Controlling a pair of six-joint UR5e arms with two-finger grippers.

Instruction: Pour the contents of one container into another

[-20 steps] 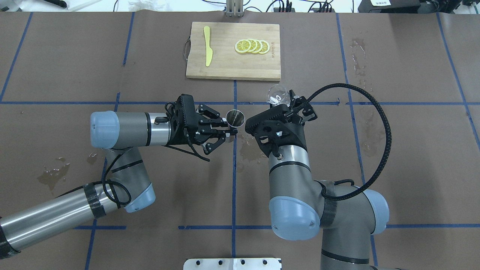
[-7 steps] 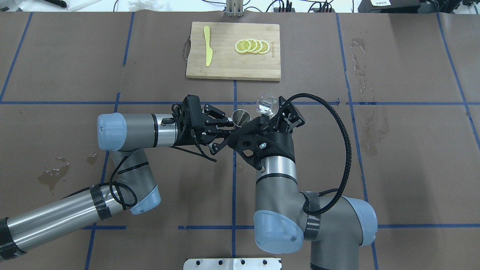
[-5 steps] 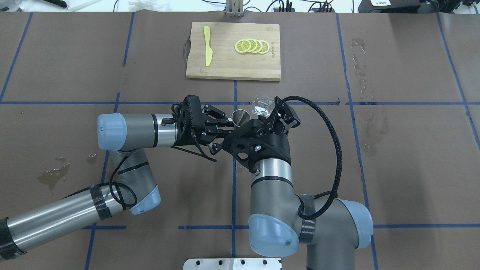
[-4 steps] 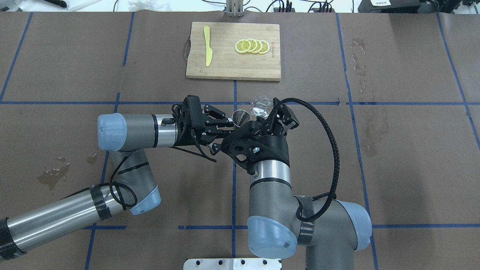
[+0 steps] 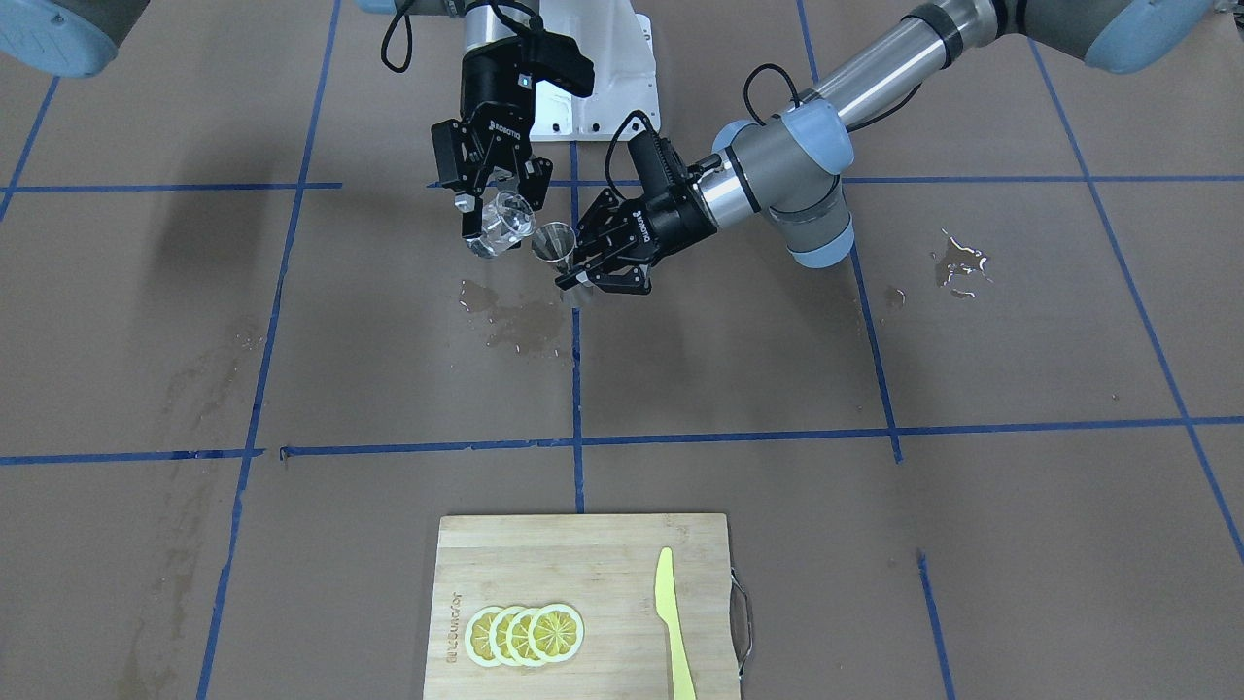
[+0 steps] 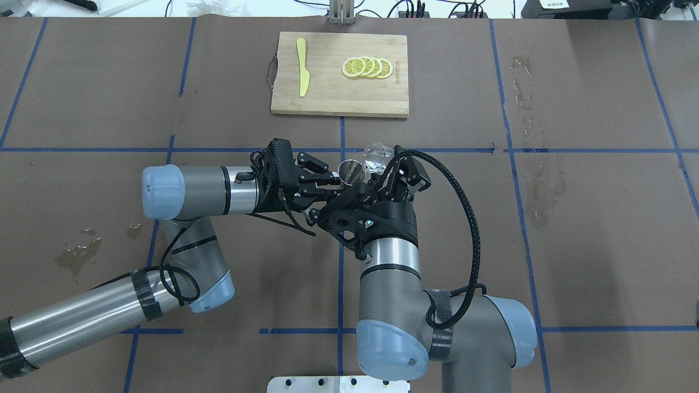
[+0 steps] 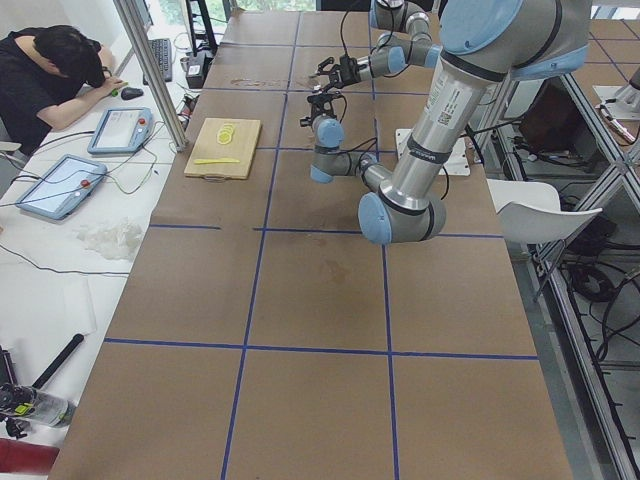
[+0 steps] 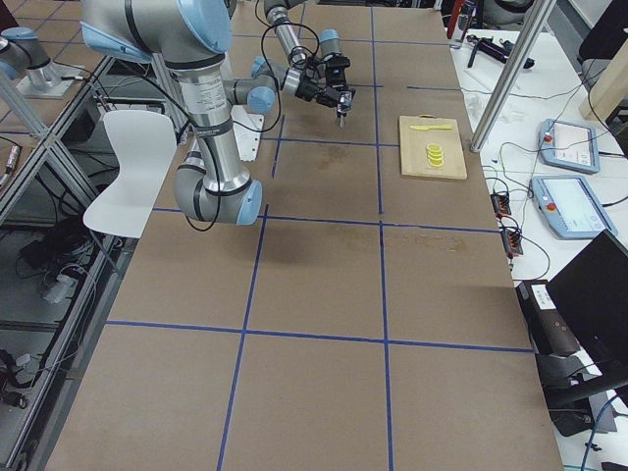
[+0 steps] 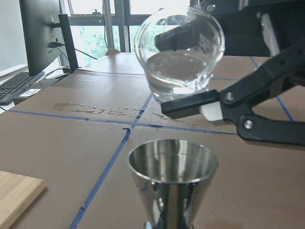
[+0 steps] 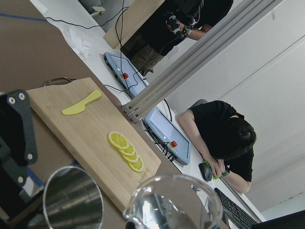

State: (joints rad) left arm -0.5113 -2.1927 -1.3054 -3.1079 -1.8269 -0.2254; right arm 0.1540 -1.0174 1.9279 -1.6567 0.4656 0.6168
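A small steel jigger point(image 6: 349, 170) stands upright in the air, and my left gripper point(image 6: 337, 184) is shut on its lower part. My right gripper point(image 6: 385, 167) is shut on the clear glass cup point(image 6: 376, 158), which holds some clear liquid. The cup hangs just right of the jigger's mouth and slightly higher, tilted toward it. The left wrist view has the cup point(image 9: 178, 62) above and behind the jigger's open cone point(image 9: 172, 174), and no stream falls between them. From the front, cup point(image 5: 505, 226) and jigger point(image 5: 556, 243) nearly touch.
A wooden cutting board point(image 6: 327, 98) at the far middle carries lemon slices point(image 6: 367, 67) and a yellow knife point(image 6: 302, 65). Wet patches point(image 5: 515, 326) lie on the brown table under the grippers. A person point(image 7: 55, 70) sits beyond the table's far side.
My right arm has carried the glass cup leftward, close to the jigger's mouth. The left gripper shifted slightly right early on, then held the jigger still.
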